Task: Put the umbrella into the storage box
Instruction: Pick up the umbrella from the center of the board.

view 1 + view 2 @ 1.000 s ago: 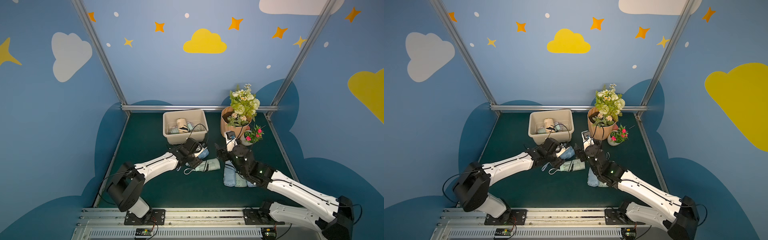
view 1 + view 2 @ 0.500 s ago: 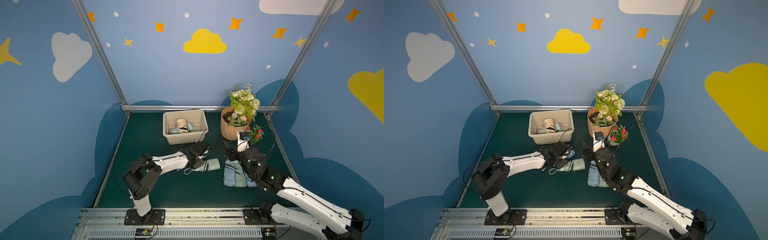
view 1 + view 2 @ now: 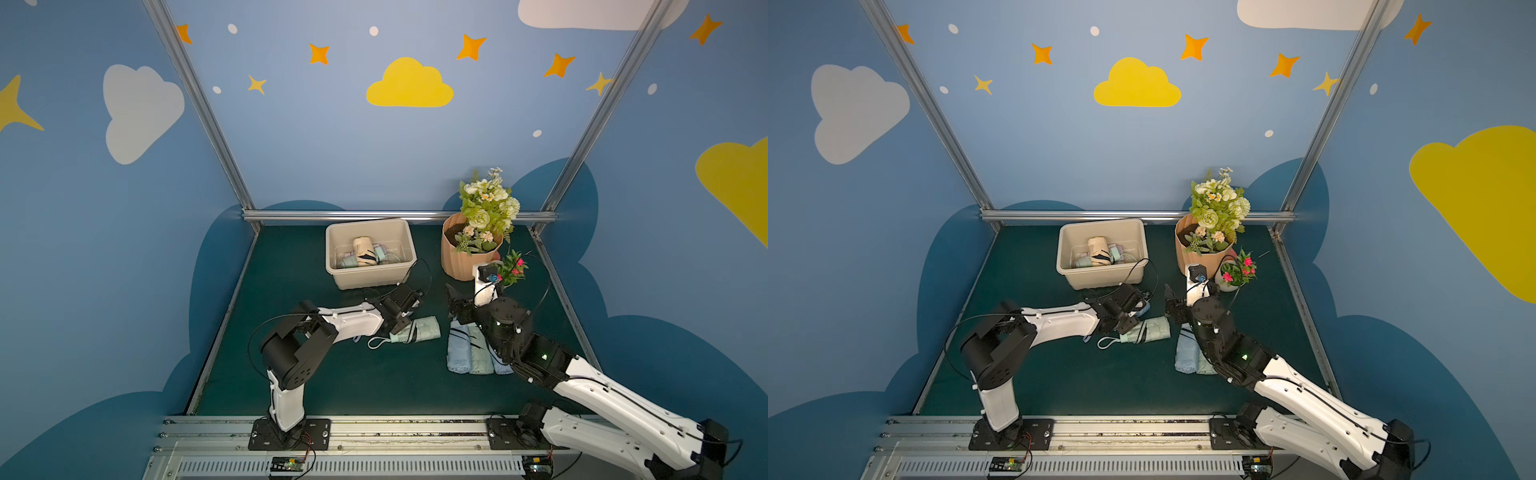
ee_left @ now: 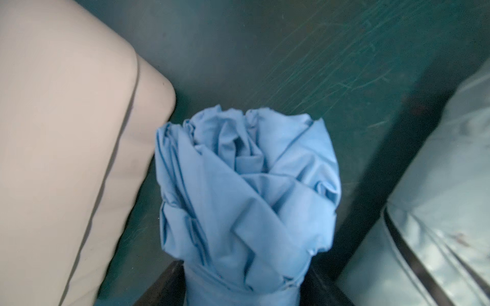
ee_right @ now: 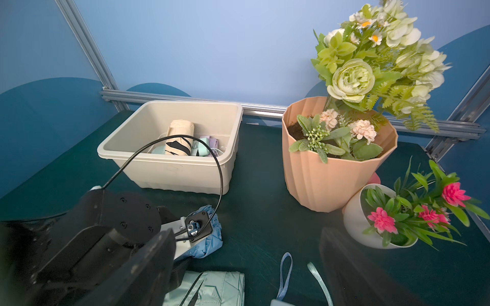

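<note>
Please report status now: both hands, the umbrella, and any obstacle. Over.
Left hand around blue umbrella, grip not confirmed. Right hand open, empty. Box close beside the umbrella, nothing between.

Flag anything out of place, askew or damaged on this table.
The small white flower pot sits tilted, rim not level, beside the ribbed peach pot. Nothing spilled or broken shows.

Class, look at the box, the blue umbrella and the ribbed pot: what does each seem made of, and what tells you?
The box looks like hard plastic: beige, softly glossy, smooth moulded walls with rounded corners. The blue umbrella is thin fabric, probably synthetic: crisp folds and creases. The pot is probably plastic too: matt peach, even moulded ribs, thin rim.
</note>
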Tool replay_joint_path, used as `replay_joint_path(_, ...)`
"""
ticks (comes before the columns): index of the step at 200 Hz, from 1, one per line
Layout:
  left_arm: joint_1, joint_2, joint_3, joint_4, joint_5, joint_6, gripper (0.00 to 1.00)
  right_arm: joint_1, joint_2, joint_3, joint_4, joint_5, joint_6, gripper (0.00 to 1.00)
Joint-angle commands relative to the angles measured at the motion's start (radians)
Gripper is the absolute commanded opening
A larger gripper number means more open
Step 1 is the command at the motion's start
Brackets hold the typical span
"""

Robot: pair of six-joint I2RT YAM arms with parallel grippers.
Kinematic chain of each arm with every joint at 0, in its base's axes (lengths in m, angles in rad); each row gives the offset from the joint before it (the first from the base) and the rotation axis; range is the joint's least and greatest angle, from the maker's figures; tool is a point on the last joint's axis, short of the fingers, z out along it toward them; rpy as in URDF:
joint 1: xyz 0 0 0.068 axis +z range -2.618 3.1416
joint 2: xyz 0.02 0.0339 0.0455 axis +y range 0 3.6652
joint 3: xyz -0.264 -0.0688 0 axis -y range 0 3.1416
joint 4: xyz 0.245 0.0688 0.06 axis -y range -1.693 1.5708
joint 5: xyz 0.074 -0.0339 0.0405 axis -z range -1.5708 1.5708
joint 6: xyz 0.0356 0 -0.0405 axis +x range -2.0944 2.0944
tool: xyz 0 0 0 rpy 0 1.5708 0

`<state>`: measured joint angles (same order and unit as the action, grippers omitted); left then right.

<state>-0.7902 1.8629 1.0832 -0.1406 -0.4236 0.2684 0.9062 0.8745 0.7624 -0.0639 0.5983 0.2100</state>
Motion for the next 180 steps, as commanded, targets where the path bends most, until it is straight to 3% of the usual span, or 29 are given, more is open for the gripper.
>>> replay_joint_path(1,0.003,0.020,0.008,-0.006,-0.007,0.002,0.69,-0.004,-0.007,-0.003,0.030,-0.013,0.014,0.91)
replay_joint_path(37,0.005,0.015,0.003,-0.015,-0.010,0.006,0.62,-0.009,0.008,-0.011,0.049,-0.012,0.029,0.91)
replay_joint_path(95,0.008,-0.038,0.001,-0.038,-0.003,0.008,0.35,-0.013,0.081,-0.022,0.026,-0.064,0.161,0.90)
replay_joint_path(121,0.011,-0.073,0.004,-0.047,-0.015,0.018,0.32,-0.013,0.104,-0.039,0.046,-0.068,0.229,0.90)
replay_joint_path(153,0.008,-0.139,-0.002,-0.057,-0.023,0.017,0.20,-0.013,0.123,-0.056,0.090,-0.049,0.236,0.90)
replay_joint_path(180,0.009,-0.204,-0.014,-0.063,-0.021,0.005,0.03,-0.018,0.142,-0.044,0.088,-0.041,0.221,0.90)
